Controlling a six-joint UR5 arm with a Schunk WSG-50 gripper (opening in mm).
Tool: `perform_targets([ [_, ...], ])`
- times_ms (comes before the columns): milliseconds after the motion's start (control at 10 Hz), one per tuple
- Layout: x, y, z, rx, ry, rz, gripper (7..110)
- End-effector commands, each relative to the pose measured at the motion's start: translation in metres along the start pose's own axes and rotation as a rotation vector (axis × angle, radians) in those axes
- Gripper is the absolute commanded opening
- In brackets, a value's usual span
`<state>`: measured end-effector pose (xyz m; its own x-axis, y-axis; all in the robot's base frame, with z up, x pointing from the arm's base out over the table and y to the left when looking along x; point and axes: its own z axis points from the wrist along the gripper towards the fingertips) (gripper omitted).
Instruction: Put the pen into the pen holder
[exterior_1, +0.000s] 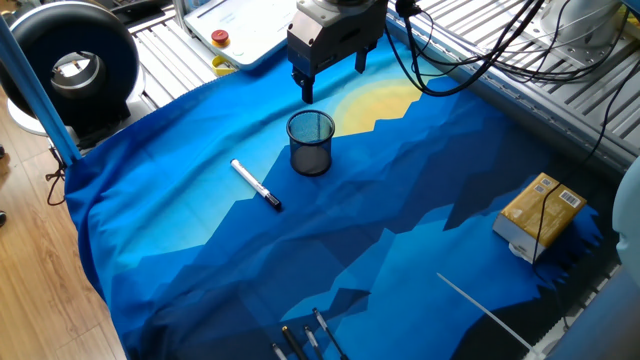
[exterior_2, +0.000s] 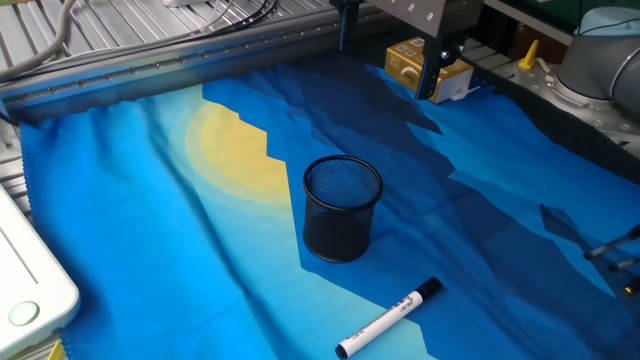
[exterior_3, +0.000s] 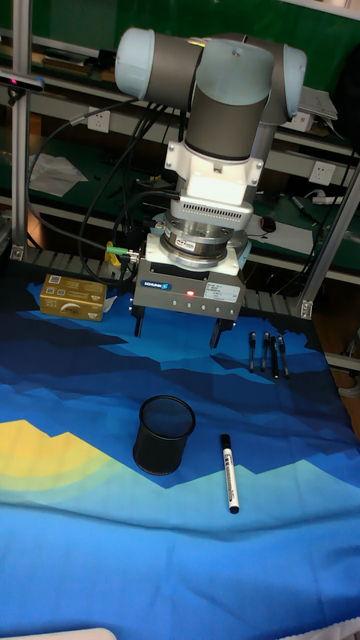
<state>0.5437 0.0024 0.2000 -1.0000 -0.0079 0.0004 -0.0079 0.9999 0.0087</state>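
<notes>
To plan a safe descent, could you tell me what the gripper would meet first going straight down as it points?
The open gripper would probably meet the pen holder, or the blue cloth beside it; depth is unclear. The pen lies aside.
</notes>
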Motion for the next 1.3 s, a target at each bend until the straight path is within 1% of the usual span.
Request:
perform_targets([
  [0,0.000,0.002,0.000,0.000,0.000,0.000,109],
  [100,0.027,0.005,-0.001,-0.006,0.108,0.109,22],
  [300,0.027,0.004,0.000,-0.004,0.108,0.119,22],
  [400,0.027,0.005,0.000,-0.007,0.108,0.119,7],
  [900,0.027,0.003,0.000,-0.001,0.108,0.110,7],
  [1200,0.019,0.002,0.001,0.003,0.077,0.083,7],
])
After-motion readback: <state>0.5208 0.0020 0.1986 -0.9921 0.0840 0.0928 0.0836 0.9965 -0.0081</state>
